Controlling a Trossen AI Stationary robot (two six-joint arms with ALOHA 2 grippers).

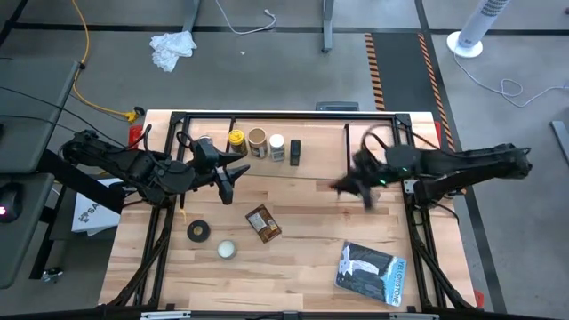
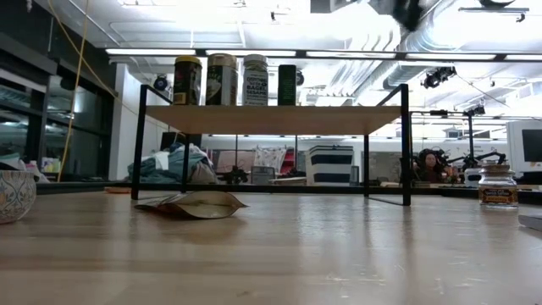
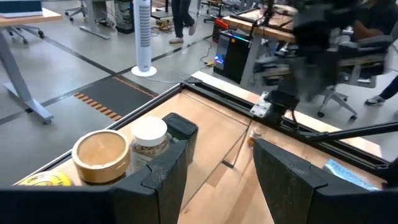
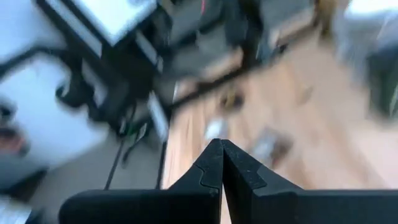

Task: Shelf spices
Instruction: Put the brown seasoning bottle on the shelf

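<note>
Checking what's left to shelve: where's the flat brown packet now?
High view: the flat brown packet lies on the table in front of the shelf, left of centre, near the tape roll.

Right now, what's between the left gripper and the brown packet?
Nothing: bare tabletop between the left gripper and the packet, in the high view.

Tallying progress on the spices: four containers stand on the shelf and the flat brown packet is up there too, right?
Not quite. Four containers do stand on the shelf, but the flat brown packet lies on the table in front of it, as the low view shows.
</note>
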